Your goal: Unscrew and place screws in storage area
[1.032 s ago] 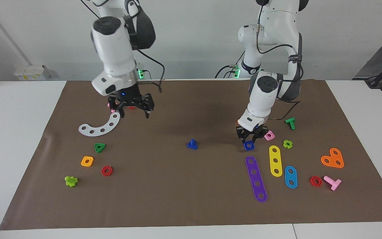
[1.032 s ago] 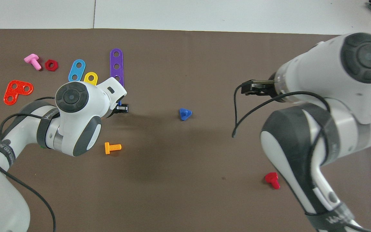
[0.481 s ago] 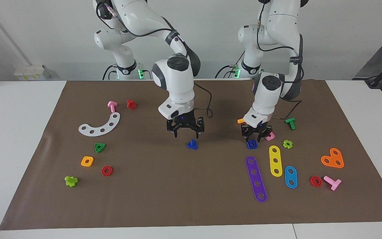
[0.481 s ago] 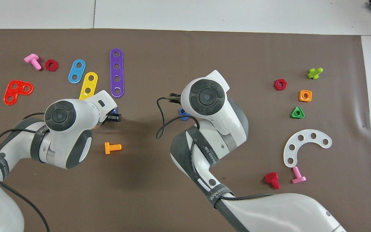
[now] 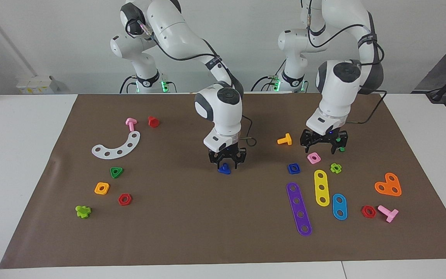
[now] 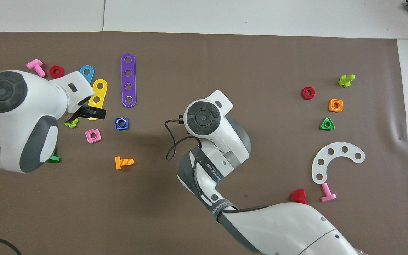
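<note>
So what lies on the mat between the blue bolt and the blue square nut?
Nothing: in the facing view the mat between the blue bolt under the right claw and the blue nut is bare.

Dark-blue triangular-headed screw [image 5: 224, 169] on mat, mid-table.

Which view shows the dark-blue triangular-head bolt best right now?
The facing view: the dark-blue bolt shows on the mat between the fingers of the right gripper. In the overhead view the right arm's wrist hides it entirely.
</note>
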